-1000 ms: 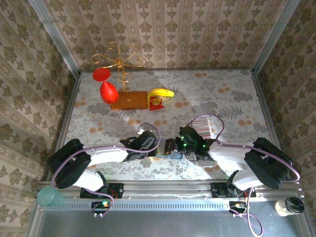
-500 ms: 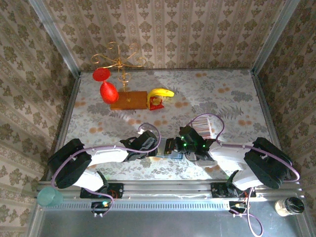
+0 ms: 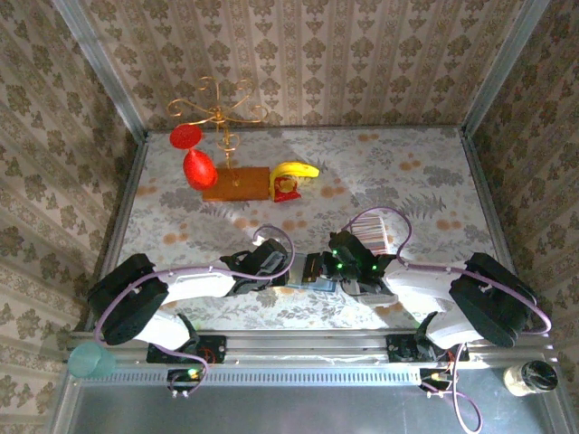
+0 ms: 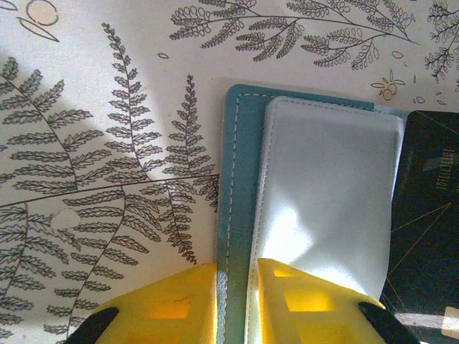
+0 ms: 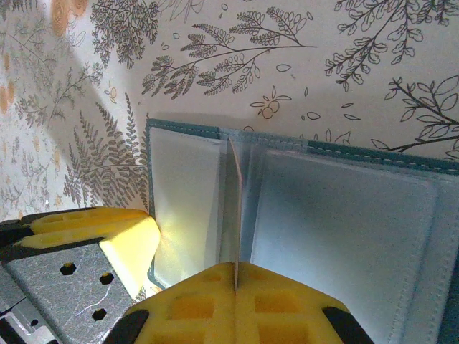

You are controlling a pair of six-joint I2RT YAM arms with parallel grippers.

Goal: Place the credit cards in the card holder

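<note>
Pinching 1 credit card [image 5: 234, 215] at card holder [image 5: 344, 229]; black card's [image 4: 427, 215] print seemingly illegible.

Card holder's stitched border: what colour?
Teal-blue, on the card holder, clearest from the left wrist view.

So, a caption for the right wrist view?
Right gripper holds a card edge-on over the open holder.
</note>
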